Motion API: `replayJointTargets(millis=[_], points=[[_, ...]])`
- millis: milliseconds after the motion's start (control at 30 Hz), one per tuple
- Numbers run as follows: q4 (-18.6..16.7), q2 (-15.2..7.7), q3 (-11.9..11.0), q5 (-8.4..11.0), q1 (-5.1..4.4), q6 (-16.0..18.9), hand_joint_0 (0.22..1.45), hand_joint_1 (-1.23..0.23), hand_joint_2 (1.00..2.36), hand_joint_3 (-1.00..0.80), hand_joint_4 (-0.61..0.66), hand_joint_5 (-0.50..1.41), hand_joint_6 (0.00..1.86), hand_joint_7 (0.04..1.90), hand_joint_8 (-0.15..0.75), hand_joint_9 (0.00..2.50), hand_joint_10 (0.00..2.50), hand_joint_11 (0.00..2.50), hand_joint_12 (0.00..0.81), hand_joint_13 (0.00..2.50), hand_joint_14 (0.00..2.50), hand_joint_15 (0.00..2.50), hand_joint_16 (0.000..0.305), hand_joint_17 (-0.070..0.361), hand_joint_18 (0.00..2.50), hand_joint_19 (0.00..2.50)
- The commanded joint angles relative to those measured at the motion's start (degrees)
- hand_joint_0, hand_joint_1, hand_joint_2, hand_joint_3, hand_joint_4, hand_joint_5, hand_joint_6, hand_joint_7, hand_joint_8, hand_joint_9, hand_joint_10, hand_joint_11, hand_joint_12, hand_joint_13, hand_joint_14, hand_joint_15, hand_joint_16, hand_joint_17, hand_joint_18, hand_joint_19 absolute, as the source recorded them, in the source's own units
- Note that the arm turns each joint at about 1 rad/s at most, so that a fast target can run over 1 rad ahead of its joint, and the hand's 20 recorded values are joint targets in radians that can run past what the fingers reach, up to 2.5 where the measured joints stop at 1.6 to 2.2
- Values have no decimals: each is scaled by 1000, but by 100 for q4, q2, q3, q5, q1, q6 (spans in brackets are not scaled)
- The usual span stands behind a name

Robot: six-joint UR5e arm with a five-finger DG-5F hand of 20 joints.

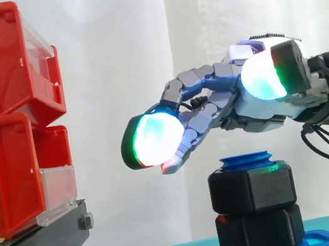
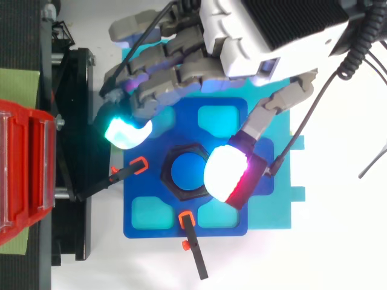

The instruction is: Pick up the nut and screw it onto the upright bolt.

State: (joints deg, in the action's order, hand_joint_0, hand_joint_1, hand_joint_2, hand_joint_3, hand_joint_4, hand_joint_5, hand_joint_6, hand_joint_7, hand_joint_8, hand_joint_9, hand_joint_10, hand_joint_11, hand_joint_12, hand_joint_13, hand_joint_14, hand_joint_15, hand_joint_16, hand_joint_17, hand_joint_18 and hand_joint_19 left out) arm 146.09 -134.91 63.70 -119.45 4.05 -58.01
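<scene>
The nut (image 1: 251, 189) is already on the upright bolt (image 1: 246, 161). It sits around the thread above a second black hexagonal piece (image 1: 259, 230), and the bolt's blue top stands just clear of it. From above, the nut rings the bolt in the middle of the blue base (image 2: 187, 136), which two small orange-tipped clamps (image 2: 188, 222) pin to the counter.

The hand (image 1: 254, 106) hovers just above the bolt and holds nothing. It is loosely open, with its fingers gently curved and reaching left past the nut, and its thumb out to the near side. In the side view a clear gap shows between the hand and the bolt's top. One glowing fingertip (image 1: 154, 139) hangs left of the nut, a little above it.

The pick-up looks done, so the step in hand seems to be the screwing. I cannot tell how far down the thread the nut has gone. The next move would be to lower the hand, close fingers and thumb on opposite flats of the nut, and turn it. The hand should stay centred over the bolt so the nut does not bind or cross the thread.
</scene>
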Motion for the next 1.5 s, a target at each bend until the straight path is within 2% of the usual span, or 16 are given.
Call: replayJointTargets(millis=[0,267,367,533,667,900,1233,1467], points=[[25,-1,2,79,-80,9,479,-252,1000,-500,169,-150,501,655,191,643,0,0,239,373,0,0,25,56,37,0],[289,-1,2,202,-185,18,477,-236,1000,-500,196,-138,502,667,189,593,0,0,248,331,0,0,26,59,0,0],[341,-1,11,202,-203,18,477,-226,1000,-500,207,-123,503,758,199,588,0,0,251,328,0,0,26,59,0,0],[535,-1,11,202,-221,9,482,-218,1000,-500,195,-103,504,1023,216,596,0,0,257,333,0,0,26,59,0,0],[658,-1,55,202,-247,0,482,-219,1000,-500,176,-97,504,1099,221,601,0,0,257,337,0,0,26,59,0,0],[631,-1,125,255,-247,9,486,-222,1000,-500,151,-86,503,1189,227,617,0,0,258,373,0,0,26,58,3,0],[596,-1,134,238,-177,9,493,-234,1000,-500,120,-62,501,1399,235,663,0,0,250,417,0,0,25,55,57,0],[526,-1,160,246,-124,0,500,-247,1000,-500,123,-50,527,1411,240,734,0,0,240,482,0,0,23,53,134,0]])
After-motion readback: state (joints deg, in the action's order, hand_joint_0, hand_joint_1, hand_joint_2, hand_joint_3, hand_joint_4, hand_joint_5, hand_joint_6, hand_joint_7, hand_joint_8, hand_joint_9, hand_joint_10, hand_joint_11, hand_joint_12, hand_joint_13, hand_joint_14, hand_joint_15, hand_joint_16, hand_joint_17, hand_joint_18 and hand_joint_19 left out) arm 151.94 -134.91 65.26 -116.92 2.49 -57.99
